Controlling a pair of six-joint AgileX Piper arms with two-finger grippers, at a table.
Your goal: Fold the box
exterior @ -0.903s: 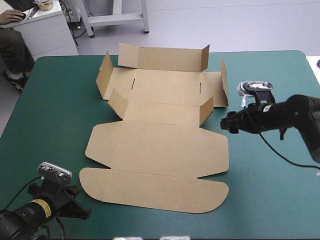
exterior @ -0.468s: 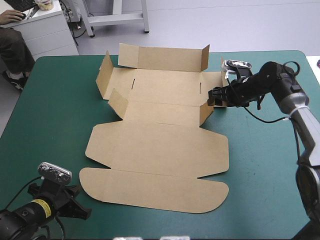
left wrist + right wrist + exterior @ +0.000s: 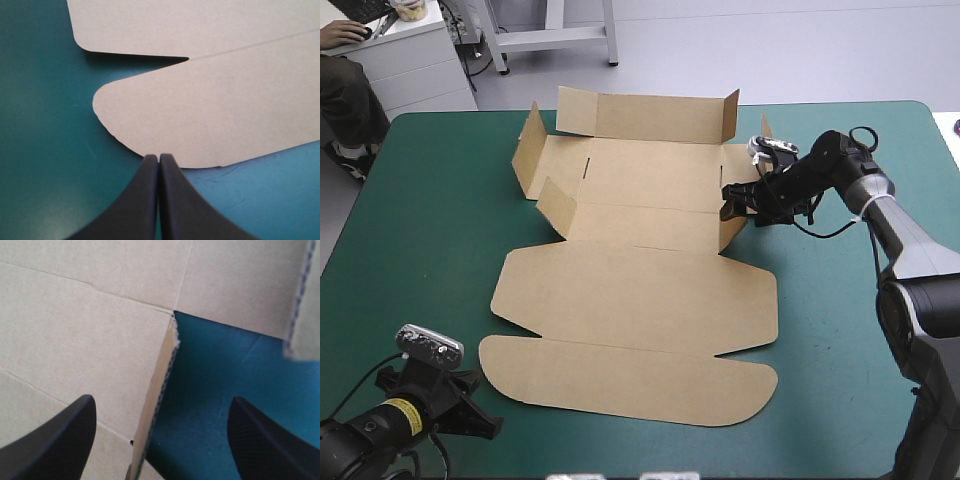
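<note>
The table (image 3: 420, 200) is carrying the box (image 3: 640, 290) at its middle, lying mostly flat, far walls standing. The right gripper (image 3: 728, 203) is straddling a raised flap (image 3: 159, 375), fingers wide apart, holding nothing. The left gripper (image 3: 159, 160), fingers pressed together and empty, is pointing at the lid's rounded edge.

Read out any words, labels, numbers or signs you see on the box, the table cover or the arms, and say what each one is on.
No text here can be read.
Box: plain brown board in all three views, no print.
Teal-green cover: no writing or marks.
Yellow label on the left arm: any print on it is too small to read.
</note>
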